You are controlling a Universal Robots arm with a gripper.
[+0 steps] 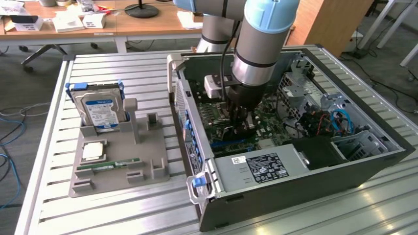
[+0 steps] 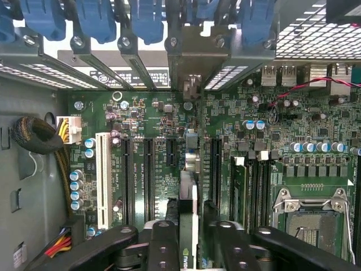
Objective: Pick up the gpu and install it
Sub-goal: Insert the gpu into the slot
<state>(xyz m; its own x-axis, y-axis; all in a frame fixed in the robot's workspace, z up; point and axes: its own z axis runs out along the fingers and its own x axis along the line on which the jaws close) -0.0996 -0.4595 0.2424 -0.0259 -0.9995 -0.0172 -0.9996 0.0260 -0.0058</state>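
Sitting at the exterior view's left: grey tray [image 1: 124,147], holding the blue-labelled hard drive [image 1: 99,111] upright in its cradle, memory stick [image 1: 107,167] lying flat near the front edge.

Lying open just beside the tray, further right: PC case [image 1: 196,132], side panel off, motherboard [image 1: 212,117] facing up.

Reaching down into the case over the board: arm [image 1: 261,44], gripper [image 1: 239,126] hanging low among the expansion slots.

Standing edge-on over the board in the wrist view: gpu [image 2: 189,223], lining up with the black slots [image 2: 148,175] and pointing at the rear slot covers [image 2: 138,68] under the blue latches [image 2: 93,20].

Straddling the card: gripper, gpu running down its centre line. Clamped or released: cannot tell. Fully seated in the slot or not: cannot tell either.

Sitting in the case's near left corner: power supply [image 1: 261,166].
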